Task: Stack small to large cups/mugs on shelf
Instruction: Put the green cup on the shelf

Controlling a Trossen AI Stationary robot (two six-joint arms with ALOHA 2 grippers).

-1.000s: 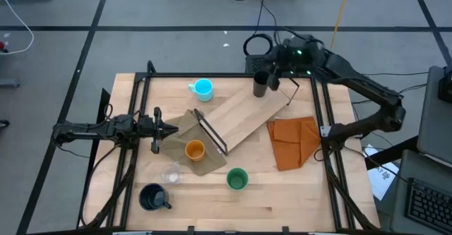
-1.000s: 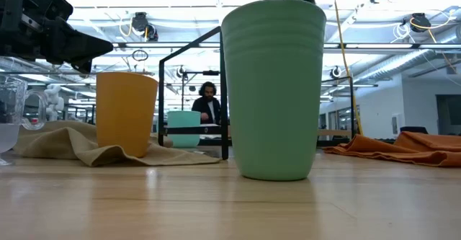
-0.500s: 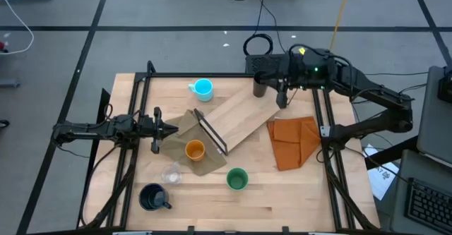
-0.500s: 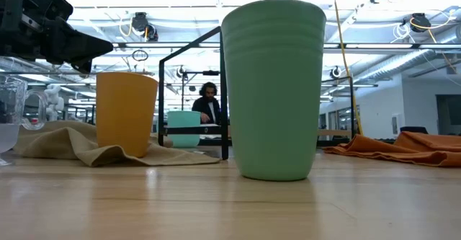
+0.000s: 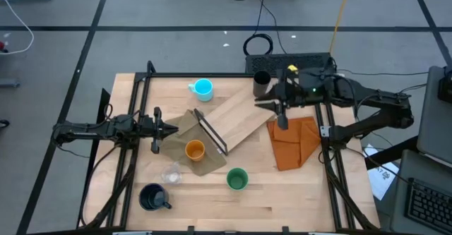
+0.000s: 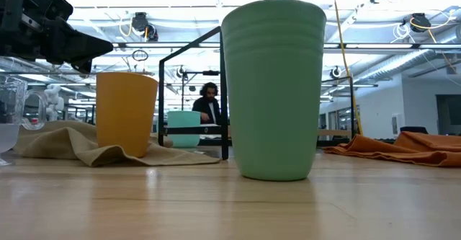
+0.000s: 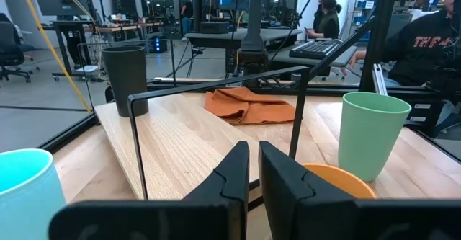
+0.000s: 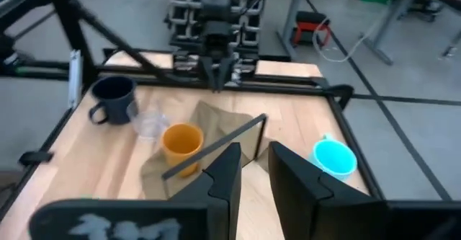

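Since a second ago, my right end effector (image 5: 280, 113) is pulling back from the black tumbler (image 5: 260, 85), which is standing alone on the shelf's far end. On the surface (image 5: 304, 193), the shelf (image 5: 244, 118) is lying diagonally, its black frame (image 5: 210, 132) end beside the olive cloth (image 5: 185, 124). I am seeing the right fingers nearly closed, grasping nothing, over the shelf. My left end effector (image 5: 169, 128) is waiting near the olive cloth, clenched and empty. The cyan mug (image 5: 202, 88), navy mug (image 5: 153, 197), green cup (image 5: 236, 178), orange cup (image 5: 194, 149) and tiny clear cup (image 5: 171, 173) are sitting off the shelf.
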